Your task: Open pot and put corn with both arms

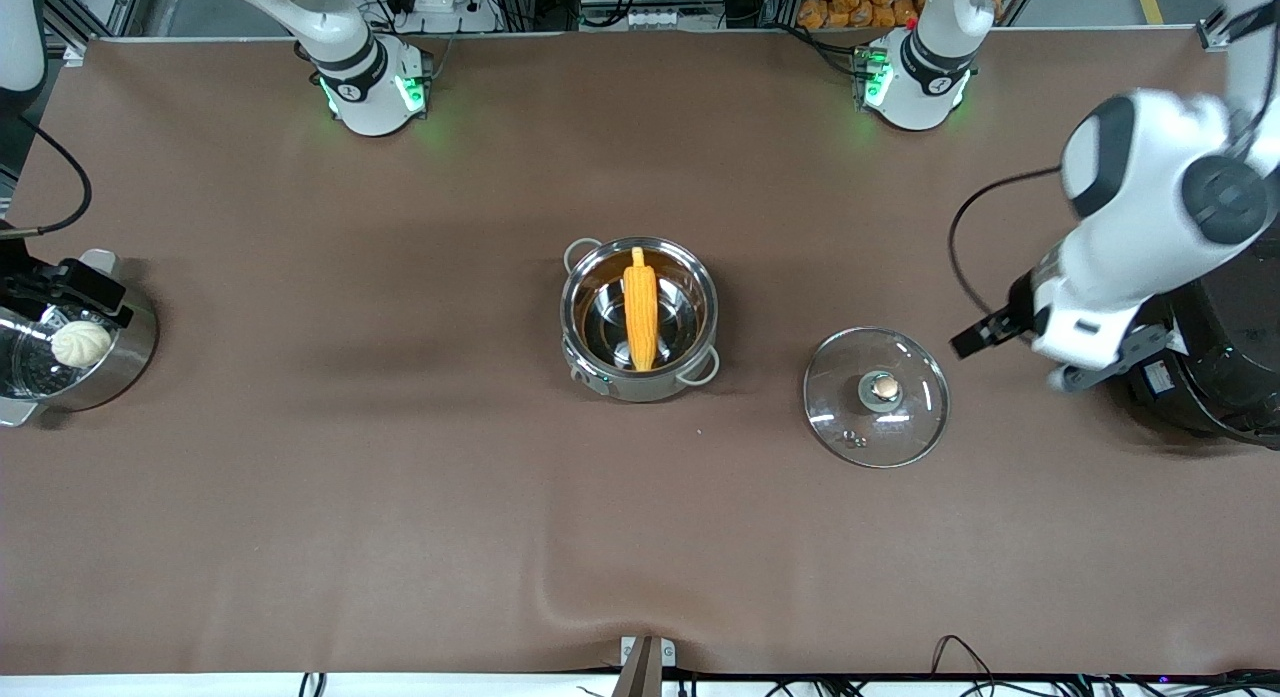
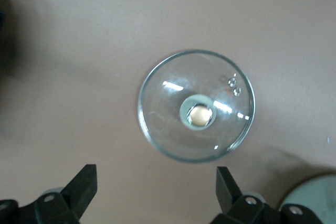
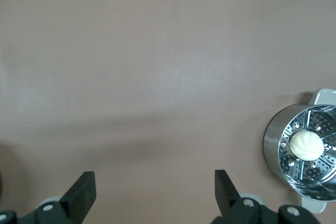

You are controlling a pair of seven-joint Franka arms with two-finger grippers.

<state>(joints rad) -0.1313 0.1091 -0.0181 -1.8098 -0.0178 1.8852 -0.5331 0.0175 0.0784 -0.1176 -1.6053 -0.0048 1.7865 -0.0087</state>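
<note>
Two end effectors, both wide open and empty! My left end effector (image 2: 156,192) hangs at the front view's right edge beside the lid (image 1: 876,397); my right end effector (image 3: 155,195) waits at its left edge, over the steamer pot (image 1: 70,357). The corn (image 1: 640,307) lies in the pot (image 1: 639,318), frame center. Job looks done; next I'd just retract. Brown counter (image 1: 300,497), cluttered lab racks along the top.
</note>
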